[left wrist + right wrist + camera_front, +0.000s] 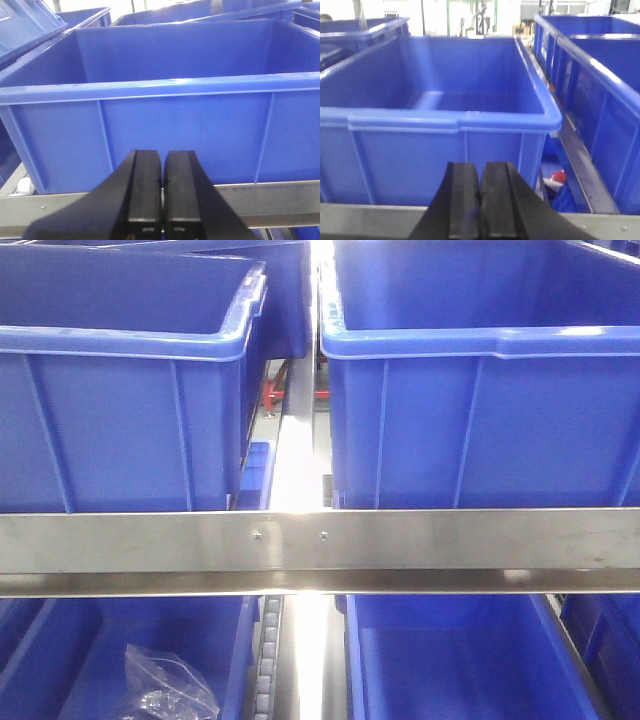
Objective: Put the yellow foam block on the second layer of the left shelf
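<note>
Facing blue bins (pixel 480 390), one holding plastic bag (pixel 165 690)

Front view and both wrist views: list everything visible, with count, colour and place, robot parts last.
Bins, upper shelf: two, blue, side by side in the front view.
Bins, lower shelf: at least three, blue, below the rail.
Shelf rail: one, steel, across the front view.
Plastic bag: one, clear and crumpled, in the lower left bin.
Red item: one, low in the gap right of the bin in the right wrist view; cannot identify.
Yellow foam block: none in any view.
Left claw: black, shut, empty.
Right claw: black, shut, empty.
</note>
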You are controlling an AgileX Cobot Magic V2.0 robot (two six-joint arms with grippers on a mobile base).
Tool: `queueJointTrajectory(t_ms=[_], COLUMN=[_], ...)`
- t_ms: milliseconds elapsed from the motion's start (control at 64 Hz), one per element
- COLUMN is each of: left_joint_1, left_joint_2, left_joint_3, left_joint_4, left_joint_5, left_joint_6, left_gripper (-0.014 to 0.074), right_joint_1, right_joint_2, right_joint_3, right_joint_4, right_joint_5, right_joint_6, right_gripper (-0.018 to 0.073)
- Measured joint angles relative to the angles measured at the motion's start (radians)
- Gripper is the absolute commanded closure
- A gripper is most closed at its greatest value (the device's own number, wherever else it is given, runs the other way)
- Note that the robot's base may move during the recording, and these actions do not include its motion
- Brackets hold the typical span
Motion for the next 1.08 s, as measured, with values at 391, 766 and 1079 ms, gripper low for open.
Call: queueJointTrajectory(t_ms=[391, 766, 1079], left_joint_1=[0.0, 0.0, 0.0], left_joint_2=[0.0, 0.0, 0.0], left_joint_3=[0.0, 0.0, 0.0], left_joint_4=[0.0, 0.0, 0.0], left_joint_5=[0.0, 0.0, 0.0], left_joint_6=[0.0, 0.0, 0.0], left_gripper=[0.046, 0.046, 0.046], right_joint_1=[0.0, 0.0, 0.0], right_joint_2=[-0.018, -0.018, -0.018], right_joint_3=[0.002, 0.002, 0.002], right_joint_4=[0.0, 0.0, 0.0], right_joint_5=[0.009, 0.009, 0.009], right_joint_6=[0.0, 0.0, 0.0], right_gripper=[0.0495, 0.0495, 0.0495])
